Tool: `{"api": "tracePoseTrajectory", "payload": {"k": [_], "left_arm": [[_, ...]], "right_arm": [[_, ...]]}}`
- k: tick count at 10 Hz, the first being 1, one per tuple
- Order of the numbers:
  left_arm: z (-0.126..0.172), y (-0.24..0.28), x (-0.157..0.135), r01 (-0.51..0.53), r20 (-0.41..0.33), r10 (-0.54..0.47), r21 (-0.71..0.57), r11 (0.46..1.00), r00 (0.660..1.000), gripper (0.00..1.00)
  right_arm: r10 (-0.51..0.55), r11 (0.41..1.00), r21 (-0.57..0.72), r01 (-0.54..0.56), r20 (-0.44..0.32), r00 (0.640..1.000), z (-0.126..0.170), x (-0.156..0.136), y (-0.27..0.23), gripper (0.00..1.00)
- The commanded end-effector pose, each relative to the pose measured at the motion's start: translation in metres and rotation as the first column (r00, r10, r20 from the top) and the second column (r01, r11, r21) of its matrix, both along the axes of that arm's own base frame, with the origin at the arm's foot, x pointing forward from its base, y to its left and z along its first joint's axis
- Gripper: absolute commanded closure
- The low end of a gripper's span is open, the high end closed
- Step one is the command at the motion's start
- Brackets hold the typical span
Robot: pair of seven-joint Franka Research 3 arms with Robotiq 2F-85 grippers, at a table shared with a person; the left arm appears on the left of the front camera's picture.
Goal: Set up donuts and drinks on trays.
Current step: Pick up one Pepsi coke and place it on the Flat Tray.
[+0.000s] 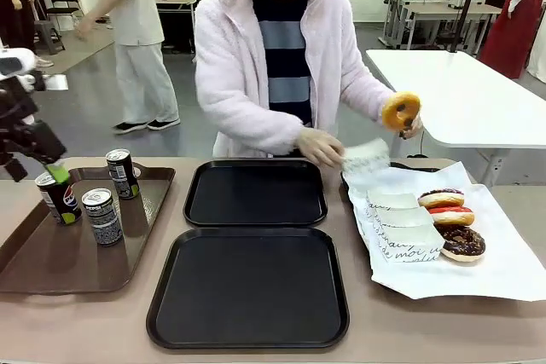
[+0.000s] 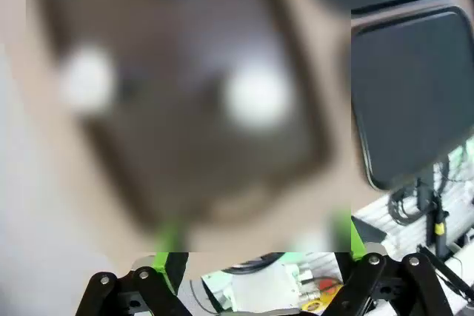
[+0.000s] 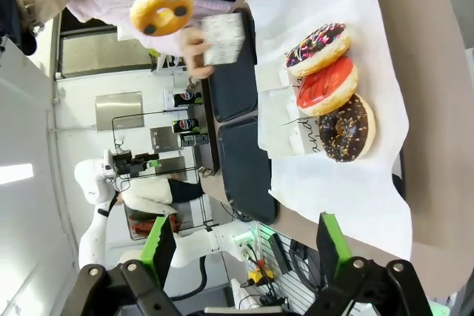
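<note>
The left jaws hung wide by the cans (image 1: 103,215) on the brown tray (image 1: 51,266); the right jaws were wide too. A person (image 1: 281,57) held a glazed donut (image 1: 400,111) up; three iced donuts (image 1: 451,216) lay on white paper (image 1: 503,266) right of the empty black trays (image 1: 249,287)

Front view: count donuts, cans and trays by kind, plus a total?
Donuts: 4, 1 golden held up, 3 iced on the white paper
Cans: 3
Black trays: 3
Brown tray: 1, holding the cans
Total: 11
</note>
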State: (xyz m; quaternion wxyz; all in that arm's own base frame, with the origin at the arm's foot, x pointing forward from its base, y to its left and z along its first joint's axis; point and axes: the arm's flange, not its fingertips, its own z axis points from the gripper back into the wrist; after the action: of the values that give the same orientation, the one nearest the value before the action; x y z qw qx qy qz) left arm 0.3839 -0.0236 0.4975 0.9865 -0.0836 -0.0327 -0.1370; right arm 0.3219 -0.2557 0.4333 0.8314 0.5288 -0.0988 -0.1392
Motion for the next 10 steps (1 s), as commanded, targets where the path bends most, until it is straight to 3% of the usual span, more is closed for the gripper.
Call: {"api": "tracePoseTrajectory", "payload": {"k": [1,3,4,5,6,10], "left_arm": [[-0.022,-0.020,0.019,-0.068,0.035,0.064,0.141,0.988,0.997,0.00],[-0.049,-0.035,0.036,-0.151,0.134,0.122,0.238,0.960,0.983,0.00],[-0.059,-0.038,0.043,-0.172,0.145,0.139,0.251,0.952,0.980,0.00],[-0.062,-0.041,0.042,-0.151,0.138,0.126,0.190,0.970,0.982,0.00],[-0.045,-0.036,0.037,-0.107,0.125,0.083,0.200,0.974,0.989,0.00],[-0.045,-0.036,0.037,-0.107,0.125,0.083,0.200,0.974,0.989,0.00]], "right_arm": [[0.000,1.000,0.012,0.000,0.012,1.000,-0.001,0.000,0.001,0.00],[0.000,1.000,0.012,0.000,0.012,1.000,-0.001,0.000,0.001,0.00],[0.000,1.000,0.012,0.000,0.012,1.000,-0.001,0.000,0.001,0.00],[0.000,1.000,0.012,0.000,0.012,1.000,-0.001,0.000,0.001,0.00],[0.000,1.000,0.012,0.000,0.012,1.000,-0.001,0.000,0.001,0.00],[0.000,1.000,0.012,0.000,0.012,1.000,-0.001,0.000,0.001,0.00]]}}
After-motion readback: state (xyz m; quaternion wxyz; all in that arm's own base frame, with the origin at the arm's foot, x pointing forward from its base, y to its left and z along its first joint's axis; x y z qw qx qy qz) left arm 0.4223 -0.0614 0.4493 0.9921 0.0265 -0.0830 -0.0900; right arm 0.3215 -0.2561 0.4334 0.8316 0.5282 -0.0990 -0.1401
